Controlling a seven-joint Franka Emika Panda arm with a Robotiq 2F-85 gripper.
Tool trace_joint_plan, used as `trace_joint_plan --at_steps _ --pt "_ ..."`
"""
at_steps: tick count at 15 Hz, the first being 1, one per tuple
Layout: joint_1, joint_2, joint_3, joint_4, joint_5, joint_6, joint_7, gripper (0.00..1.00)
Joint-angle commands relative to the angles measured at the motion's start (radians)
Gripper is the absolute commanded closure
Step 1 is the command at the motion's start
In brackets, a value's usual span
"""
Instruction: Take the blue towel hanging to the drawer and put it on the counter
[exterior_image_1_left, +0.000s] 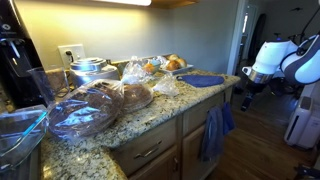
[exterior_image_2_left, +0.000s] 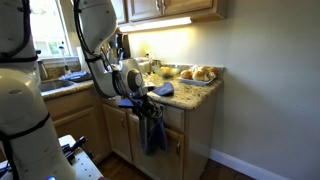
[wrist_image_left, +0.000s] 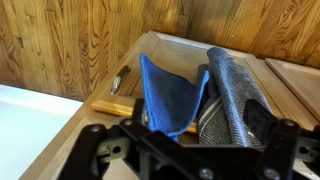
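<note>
Entry, kitchen scene, as I see it from the controls. Item one: the blue towel (exterior_image_1_left: 213, 135), limp and folded lengthwise, hangs from the top of the drawer (exterior_image_1_left: 197, 117) at the right end of the cabinet run in an exterior view. It drapes down over the cabinet door below, well clear of the floor. In the wrist view the towel (wrist_image_left: 170, 95) fills the middle of the picture, a blue fold on the left and a greyer woven fold just beside it on the right. A metal handle (wrist_image_left: 120, 80) sits on the wood to its left. Item two: the counter (exterior_image_1_left: 150, 118), speckled granite, carries bagged bread (exterior_image_1_left: 90, 108) near the camera and a blue oval mat (exterior_image_1_left: 203, 80) at its far right end, above the towel. Item three: the gripper (exterior_image_1_left: 247, 97), on the white arm (exterior_image_1_left: 275, 55), is at the top of the towel and level with the drawer. Its jaws stand wide apart in the wrist view (wrist_image_left: 182, 132), with the towel in front of them and nothing held. In an exterior view the gripper (exterior_image_2_left: 148, 100) lines up with the top of the towel (exterior_image_2_left: 152, 132); I cannot tell contact there.
</note>
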Motion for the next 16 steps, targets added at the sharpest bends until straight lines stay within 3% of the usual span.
trace_joint_plan --at_steps 1,8,16 --pt "-0.004 0.06 -0.065 0.021 -0.094 0.102 -0.006 0.0" --pt "0.026 0.181 -0.186 0.051 -0.131 0.324 -0.093 0.0" --pt "0.089 0.346 -0.253 0.132 -0.066 0.408 -0.183 0.0"
